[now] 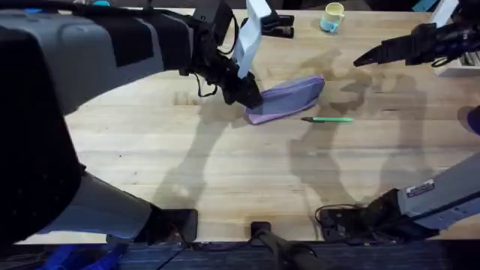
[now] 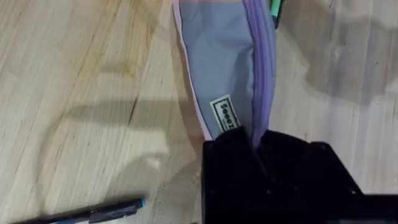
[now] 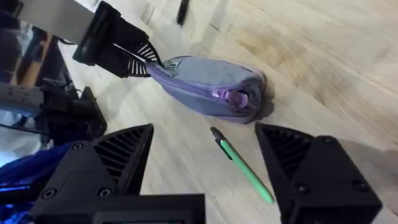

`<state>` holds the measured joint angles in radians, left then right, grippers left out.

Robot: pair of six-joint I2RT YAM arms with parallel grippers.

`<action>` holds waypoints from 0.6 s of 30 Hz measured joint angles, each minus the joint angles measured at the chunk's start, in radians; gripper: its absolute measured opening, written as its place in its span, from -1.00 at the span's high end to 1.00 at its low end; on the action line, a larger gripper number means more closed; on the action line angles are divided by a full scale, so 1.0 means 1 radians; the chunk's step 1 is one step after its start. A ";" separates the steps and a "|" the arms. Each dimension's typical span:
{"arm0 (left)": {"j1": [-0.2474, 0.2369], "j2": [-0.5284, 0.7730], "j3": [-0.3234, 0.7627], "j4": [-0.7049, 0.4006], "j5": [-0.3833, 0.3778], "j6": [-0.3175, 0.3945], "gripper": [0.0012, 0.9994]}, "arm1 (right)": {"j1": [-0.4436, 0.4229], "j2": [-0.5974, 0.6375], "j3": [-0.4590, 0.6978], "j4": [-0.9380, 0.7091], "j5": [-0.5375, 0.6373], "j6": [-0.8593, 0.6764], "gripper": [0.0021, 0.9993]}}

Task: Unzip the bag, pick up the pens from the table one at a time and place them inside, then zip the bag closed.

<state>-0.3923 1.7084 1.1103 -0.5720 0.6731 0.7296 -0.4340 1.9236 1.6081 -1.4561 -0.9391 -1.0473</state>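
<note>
Lavender bag (image 1: 287, 98) is lying mid-table, zipped; left gripper (image 1: 246, 95) is clamping its end while right gripper (image 3: 205, 168) is hovering released. Next: catching the zipper pull (image 3: 235, 97), unzipping.

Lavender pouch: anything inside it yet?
Cannot tell. The lavender fabric pouch looks zipped, its pull at the far end, hiding the interior. The green pen and dark pen both lie outside on the wooden table. Left end effector pinches one end.
</note>
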 joint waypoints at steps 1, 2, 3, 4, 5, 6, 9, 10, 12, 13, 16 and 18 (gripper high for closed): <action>0.000 0.000 0.000 0.000 0.000 0.000 0.91 | 0.003 0.000 0.000 0.003 0.003 0.000 -1.00; 0.000 0.000 0.000 0.000 0.000 0.000 0.91 | 0.008 0.000 0.000 0.009 0.010 0.000 -1.00; 0.000 0.000 0.000 0.000 0.000 0.000 0.91 | 0.012 0.000 0.000 0.018 0.023 0.000 -1.00; 0.000 0.000 0.000 0.000 0.000 0.000 0.91 | 0.017 0.000 0.000 0.026 0.042 -0.001 -1.00; 0.000 0.000 0.000 0.000 0.000 0.000 0.91 | 0.023 0.000 0.000 0.029 0.067 0.000 -0.99; 0.000 0.000 0.000 0.000 0.000 0.000 0.91 | 0.030 0.000 0.000 0.027 0.088 0.000 -0.99; 0.000 0.000 0.000 0.000 0.000 0.000 0.91 | 0.054 0.000 0.000 0.029 0.132 0.000 -0.99; 0.000 0.000 0.000 -0.001 0.000 0.000 0.91 | 0.064 0.000 0.000 0.030 0.141 0.000 -0.99; 0.000 0.000 0.000 -0.001 0.000 0.000 0.91 | 0.082 0.000 -0.001 0.038 0.157 0.000 -0.99; 0.000 0.000 0.000 -0.001 0.000 0.000 0.91 | 0.090 0.000 -0.001 0.044 0.167 0.000 -0.99; 0.000 0.000 0.000 -0.001 0.000 0.000 0.91 | 0.115 0.000 -0.001 0.084 0.206 0.021 -0.99; 0.000 0.000 0.000 -0.001 0.000 0.000 0.92 | 0.125 0.001 -0.001 0.111 0.227 0.046 -1.00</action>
<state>-0.3923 1.7084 1.1103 -0.5732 0.6731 0.7296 -0.3089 1.9249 1.6073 -1.3450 -0.7124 -1.0011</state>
